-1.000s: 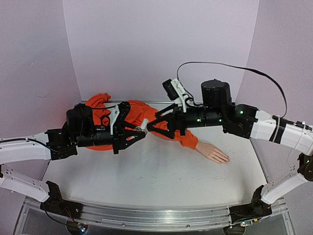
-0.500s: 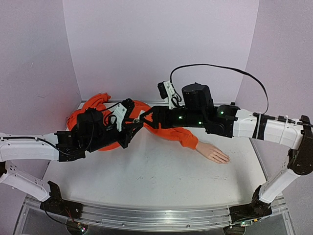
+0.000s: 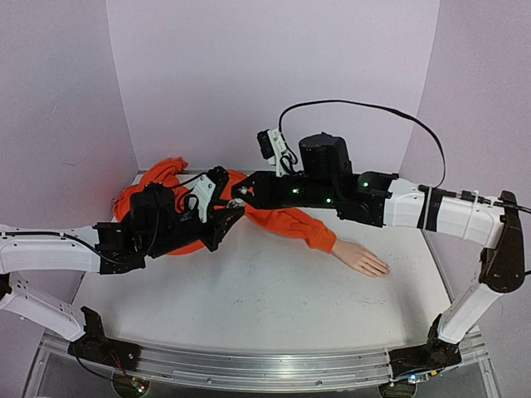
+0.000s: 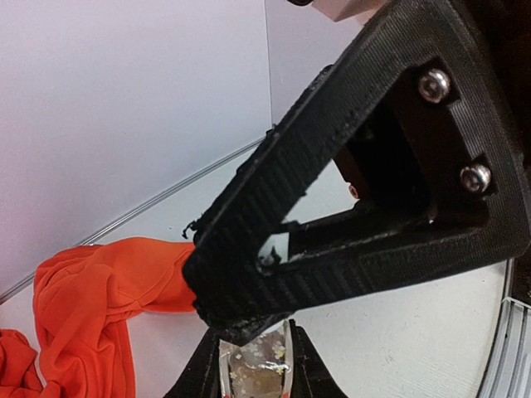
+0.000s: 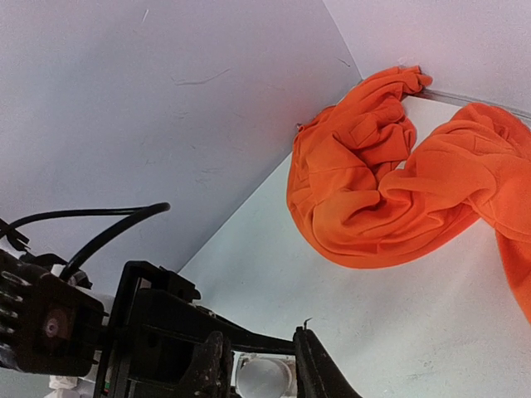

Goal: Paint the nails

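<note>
Step, by my reading: opening polish before any painting.
- Left gripper [image 3: 235, 211] clamped on bottle [image 4: 257, 370]. Keep it upright and steady.
- Right gripper [image 3: 246, 193] fingers flank white cap [image 5: 265, 375]; whether clenched on it, cannot tell. Seat squarely, twist, lift straight up.
- Nails [image 3: 384, 269] on mannequin hand [image 3: 362, 259], flat on table [image 3: 265, 307], well apart from both grippers.

Count: one bottle, one cap, one hand, one orange sleeve [image 3: 290, 222]. Nails too small to count.
</note>
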Tool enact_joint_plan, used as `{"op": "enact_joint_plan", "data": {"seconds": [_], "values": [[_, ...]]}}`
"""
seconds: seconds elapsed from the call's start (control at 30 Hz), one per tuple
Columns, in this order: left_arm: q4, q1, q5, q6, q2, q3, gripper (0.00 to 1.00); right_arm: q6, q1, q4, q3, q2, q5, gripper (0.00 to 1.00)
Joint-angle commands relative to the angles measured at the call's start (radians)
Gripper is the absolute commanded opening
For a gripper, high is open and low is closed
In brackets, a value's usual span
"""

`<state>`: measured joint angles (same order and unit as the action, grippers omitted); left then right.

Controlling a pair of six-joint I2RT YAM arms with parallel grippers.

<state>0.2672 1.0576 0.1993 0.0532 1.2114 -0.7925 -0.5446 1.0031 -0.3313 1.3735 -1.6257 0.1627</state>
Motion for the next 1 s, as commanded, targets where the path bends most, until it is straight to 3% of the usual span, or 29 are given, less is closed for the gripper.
{"op": "enact_joint_plan", "data": {"seconds": [0.0,0.07,0.13,0.17,0.27,0.33,0.47,0.57,0.63,0.67,0.7,0.77,0.97], "values": [[0.070,0.005,-0.046,0.006,-0.040,-0.038,0.00,0.036,0.003,-0.048,0.036,0.007,0.042,0.27],[0.071,0.005,-0.085,0.003,-0.048,-0.034,0.00,0.073,0.001,-0.046,0.029,0.019,0.064,0.23],[0.084,0.000,-0.167,-0.007,-0.068,-0.019,0.00,0.156,-0.005,-0.043,0.007,0.048,0.133,0.00],[0.103,-0.010,-0.244,-0.017,-0.087,0.000,0.00,0.236,-0.013,-0.044,-0.017,0.070,0.214,0.00],[0.167,-0.066,-0.632,-0.041,-0.137,0.055,0.00,0.526,-0.036,-0.039,-0.126,0.149,0.718,0.00],[0.159,-0.088,-0.847,-0.044,-0.137,0.043,0.00,0.565,-0.073,0.016,-0.138,0.152,0.834,0.00],[0.109,-0.100,-1.032,-0.084,-0.081,-0.015,0.00,0.638,-0.062,0.123,-0.125,0.178,0.824,0.00],[0.107,-0.100,-0.916,-0.082,-0.058,-0.023,0.00,0.612,-0.062,0.116,-0.163,0.227,0.692,0.02],[0.107,-0.100,-0.747,-0.079,-0.056,-0.019,0.00,0.557,-0.061,0.079,-0.189,0.263,0.582,0.49],[0.107,-0.100,-0.671,-0.070,-0.055,-0.016,0.00,0.495,-0.062,0.063,-0.198,0.281,0.503,0.69],[0.107,-0.100,-0.600,-0.058,-0.055,-0.013,0.00,0.443,-0.062,0.053,-0.208,0.300,0.391,0.82],[0.107,-0.100,-0.507,-0.032,-0.056,-0.008,0.00,0.357,-0.061,0.053,-0.215,0.322,0.224,0.94],[0.109,-0.099,-0.490,0.014,-0.026,-0.025,0.00,0.204,-0.061,0.032,-0.198,0.338,0.115,0.98]]}}
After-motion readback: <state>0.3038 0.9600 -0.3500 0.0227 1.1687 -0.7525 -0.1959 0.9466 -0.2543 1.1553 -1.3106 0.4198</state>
